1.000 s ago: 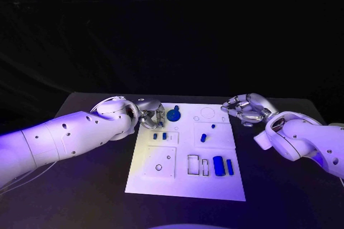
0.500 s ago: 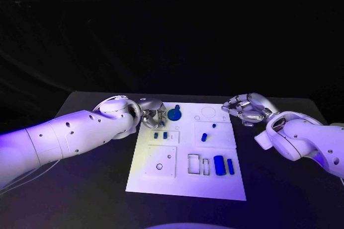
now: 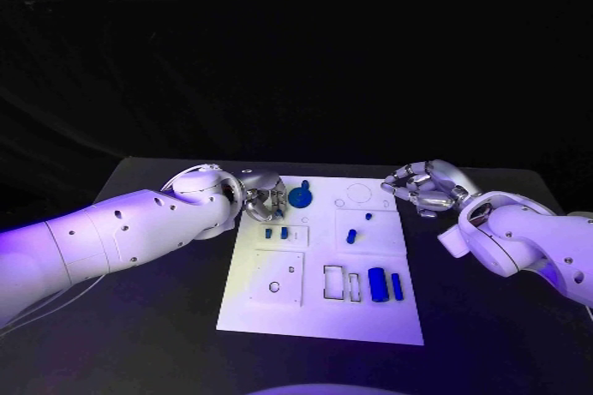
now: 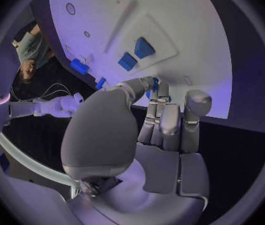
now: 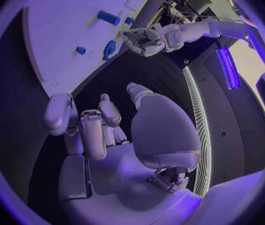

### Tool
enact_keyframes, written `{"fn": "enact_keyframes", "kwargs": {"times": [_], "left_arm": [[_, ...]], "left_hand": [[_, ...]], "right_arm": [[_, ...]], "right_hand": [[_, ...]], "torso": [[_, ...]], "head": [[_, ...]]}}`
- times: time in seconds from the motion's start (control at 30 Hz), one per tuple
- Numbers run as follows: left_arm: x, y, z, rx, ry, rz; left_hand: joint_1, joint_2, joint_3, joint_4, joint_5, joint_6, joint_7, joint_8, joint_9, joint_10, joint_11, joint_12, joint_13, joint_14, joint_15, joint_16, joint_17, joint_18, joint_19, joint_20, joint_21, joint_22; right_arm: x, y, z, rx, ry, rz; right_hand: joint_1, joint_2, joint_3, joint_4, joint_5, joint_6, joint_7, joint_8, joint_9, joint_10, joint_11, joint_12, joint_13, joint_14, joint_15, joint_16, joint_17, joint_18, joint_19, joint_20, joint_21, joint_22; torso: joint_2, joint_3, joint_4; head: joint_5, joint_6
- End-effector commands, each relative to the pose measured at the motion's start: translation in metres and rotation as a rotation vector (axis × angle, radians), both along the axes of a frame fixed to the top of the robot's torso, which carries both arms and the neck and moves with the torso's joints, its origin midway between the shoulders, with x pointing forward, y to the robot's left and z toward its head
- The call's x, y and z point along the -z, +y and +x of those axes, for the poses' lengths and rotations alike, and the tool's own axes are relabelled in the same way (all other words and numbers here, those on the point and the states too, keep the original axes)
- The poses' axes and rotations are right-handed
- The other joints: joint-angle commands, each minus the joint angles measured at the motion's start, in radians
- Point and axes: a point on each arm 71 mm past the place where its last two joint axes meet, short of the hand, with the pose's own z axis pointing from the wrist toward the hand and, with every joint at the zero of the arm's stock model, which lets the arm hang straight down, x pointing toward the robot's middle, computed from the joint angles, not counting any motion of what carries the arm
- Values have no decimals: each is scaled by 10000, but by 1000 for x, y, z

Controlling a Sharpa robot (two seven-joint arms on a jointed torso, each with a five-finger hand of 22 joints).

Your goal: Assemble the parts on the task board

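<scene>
Head view shows the white board (image 3: 324,326) lying flat in the middle of the black table (image 3: 148,326). The left hand (image 3: 262,198) is at the far left corner of the board, with its fingers touching a round blue part (image 3: 301,198) there. It looks like it is pinching that part, but the pictures do not make this sure. Two small blue parts (image 3: 276,234) sit just near of that hand. A blue peg (image 3: 351,236) lies in the middle of the board. Two long blue blocks (image 3: 385,285) stand near the right edge. The right hand (image 3: 422,189) is off the far right corner of the board, fingers curled in, holding nothing.
</scene>
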Motion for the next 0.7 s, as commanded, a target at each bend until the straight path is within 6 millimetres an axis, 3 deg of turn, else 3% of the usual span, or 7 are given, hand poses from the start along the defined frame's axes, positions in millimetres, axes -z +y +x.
{"fn": "enact_keyframes", "kwargs": {"times": [0.03,0.7], "left_arm": [[4,-2,-2,85,346,130],[4,-2,-1,77,286,-148]], "left_hand": [[-88,28,-21,30,-78,67,5,-49,15,70,5,-74,-7,48,-3,8,-1,-90,1,-13,3,-1],[-91,41,-37,24,-95,123,-14,-54,39,140,-15,-97,4,55,-18,12,-5,-84,-5,-18,-4,-11]], "right_arm": [[0,1,-1,-123,-26,6],[1,2,0,-127,0,0]], "right_hand": [[7,61,16,64,23,-46,8,47,-11,-76,-1,-60,11,418,-59,-37,42,93,-71,18,-32,-10],[7,61,16,64,23,-46,8,47,-11,-76,-1,-60,11,418,-59,-37,42,93,-71,18,-32,-10]], "torso": [[-3,-1,7],[-5,7,-16]], "head": [[2,-9],[21,10]]}}
